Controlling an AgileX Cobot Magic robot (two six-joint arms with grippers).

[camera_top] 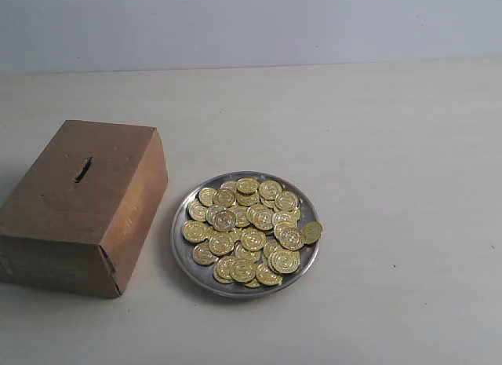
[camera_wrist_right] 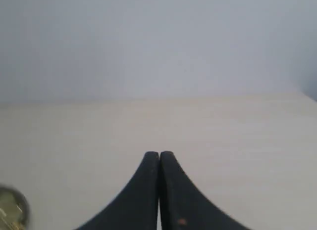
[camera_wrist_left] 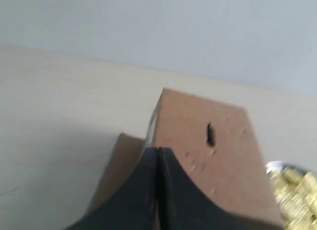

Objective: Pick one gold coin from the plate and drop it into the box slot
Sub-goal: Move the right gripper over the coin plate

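A shiny silver plate [camera_top: 187,255] holds a heap of several gold coins [camera_top: 251,231] at the middle of the table. To its left stands the brown cardboard box [camera_top: 55,200] with a short dark slot [camera_top: 82,169] in its top face. Neither arm shows in the exterior view. In the left wrist view my left gripper [camera_wrist_left: 157,150] is shut and empty, its black fingers in front of the box [camera_wrist_left: 228,156] and slot [camera_wrist_left: 210,134], with coins [camera_wrist_left: 294,190] at the picture's edge. My right gripper [camera_wrist_right: 159,154] is shut and empty over bare table, the plate's rim [camera_wrist_right: 22,206] just at the edge.
The pale table [camera_top: 392,145] runs back to a light grey wall [camera_top: 251,20]. Nothing else stands on it besides the box and the plate.
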